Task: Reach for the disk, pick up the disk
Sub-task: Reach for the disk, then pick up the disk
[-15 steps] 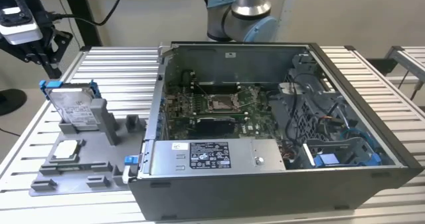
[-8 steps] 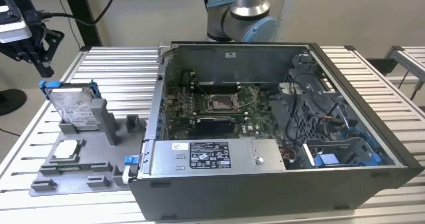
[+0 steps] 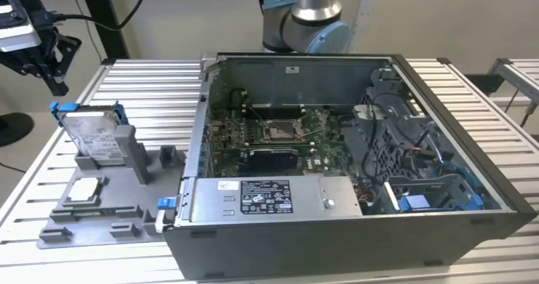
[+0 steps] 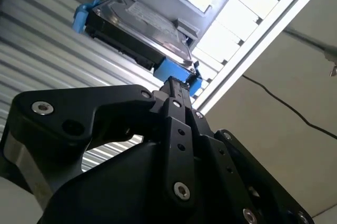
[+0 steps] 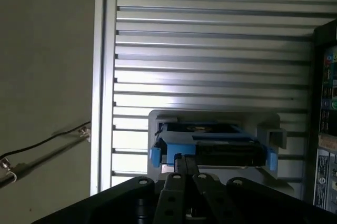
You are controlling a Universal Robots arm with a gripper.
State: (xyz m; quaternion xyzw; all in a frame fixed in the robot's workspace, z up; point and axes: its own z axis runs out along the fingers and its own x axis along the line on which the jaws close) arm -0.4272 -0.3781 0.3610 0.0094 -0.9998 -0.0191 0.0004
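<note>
The disk (image 3: 91, 136) stands on edge in a slot of the grey fixture (image 3: 110, 199), its labelled face towards the exterior camera and its blue rails (image 3: 55, 110) on either side at the top; a grey post (image 3: 126, 145) of the fixture covers part of that face. The fixture lies on the slatted bench (image 3: 151, 88), just beside the open computer case (image 3: 337, 240), on the exterior view's left of it; a small square chip (image 3: 84, 189) lies flat on the same fixture, nearer the camera.

Expect the disk to be stiff and dense for its size, with smooth metal faces that may slip; treat it as sensitive to knocks. The plastic rails probably flex, so you would do better to pinch the two flat faces at the free upper edge, between the rails and clear of the post.

Your hand (image 3: 57, 82) hangs above the bench, on the exterior view's left of the disk and higher, close to it but touching nothing; the arm (image 3: 307, 12) rises behind the case. In both wrist views the hand (image 5: 184, 156) points towards the disk (image 5: 226, 150); its fingers look pressed together and hold nothing, so the disk is not yet gripped.
</note>
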